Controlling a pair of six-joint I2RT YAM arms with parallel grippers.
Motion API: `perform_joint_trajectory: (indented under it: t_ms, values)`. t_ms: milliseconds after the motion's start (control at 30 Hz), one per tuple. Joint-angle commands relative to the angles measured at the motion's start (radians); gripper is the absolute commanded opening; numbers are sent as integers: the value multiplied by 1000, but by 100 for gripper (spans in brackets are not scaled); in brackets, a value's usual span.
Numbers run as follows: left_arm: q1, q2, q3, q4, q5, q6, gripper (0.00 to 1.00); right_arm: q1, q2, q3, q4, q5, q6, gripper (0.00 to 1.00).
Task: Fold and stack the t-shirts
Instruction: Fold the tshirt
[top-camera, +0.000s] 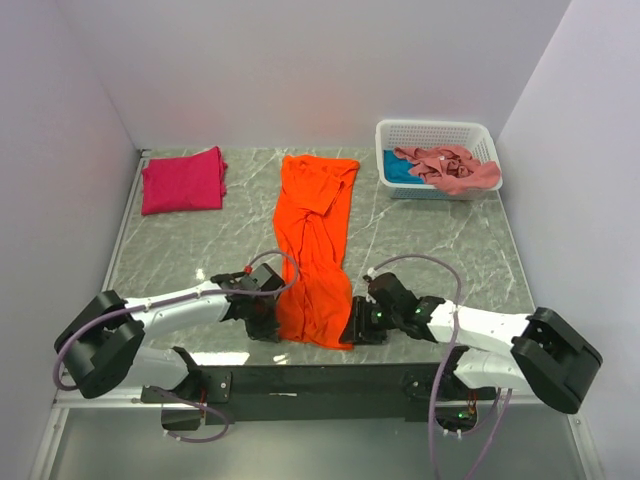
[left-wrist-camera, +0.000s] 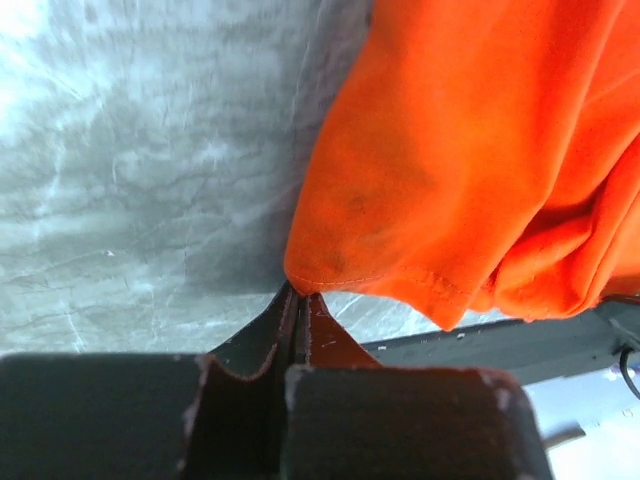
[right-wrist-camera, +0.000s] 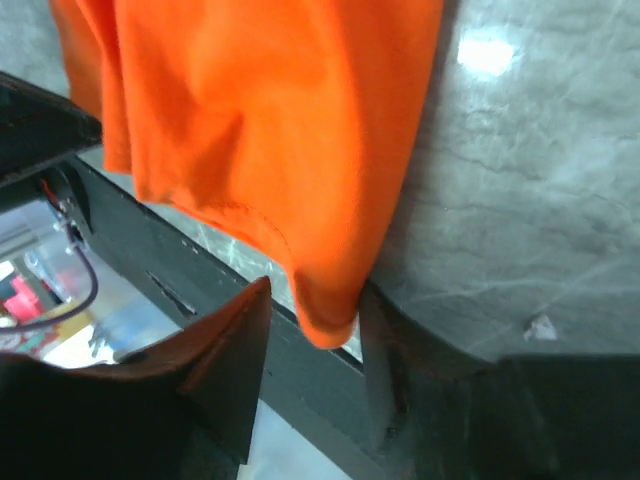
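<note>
L gripper: fingers pressed together, no gap showing btwn the tips. Near-left hem corner of the orange t-shirt sits right at those tips and looks nipped there. The hem stitching runs off to the right from that corner. Dark shadow on the table beside the cloth edge.

R gripper: jaws wide apart, nothing clamped. Near-right hem corner of the same shirt hangs down btwn the two fingers. Can't tell if the cloth touches either inner face. Black front rail shows below and behind that corner.

Top view: both arms low, reaching inward from opp. sides, one gripper at each near corner of the shirt.

Orange t-shirt: laid lengthwise down table ctr as a narrow strip, sides folded in. Neck end is far, hem end is at the near edge by the rail. Creased along its length, and the far end is wider w/ a loose flap on its right.

Magenta t-shirt: folded flat, roughly square, at the far-left corner, well apart from the orange one.

Basket: white lattice, at the far-right corner. Salmon-pink t-shirt is bunched inside and spills over the right rim. Teal t-shirt lies beneath it, w/ only a patch visible at the basket's left side.
</note>
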Motion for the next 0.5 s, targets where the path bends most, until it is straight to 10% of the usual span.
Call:
perform_joint_trajectory:
  t_ms: [0,233,467]
  values:
    - [-3,-2,44,-41,-65,22,1,21,46,1,7,10,14,41]
    - [-20,-160,-39,-113,-48,-21,1,141,-60,-20,-58,0,127,0]
    - [-51,-293,-62,-202,-16,-93,1,220,-164,-59,-45,-22,236,0]
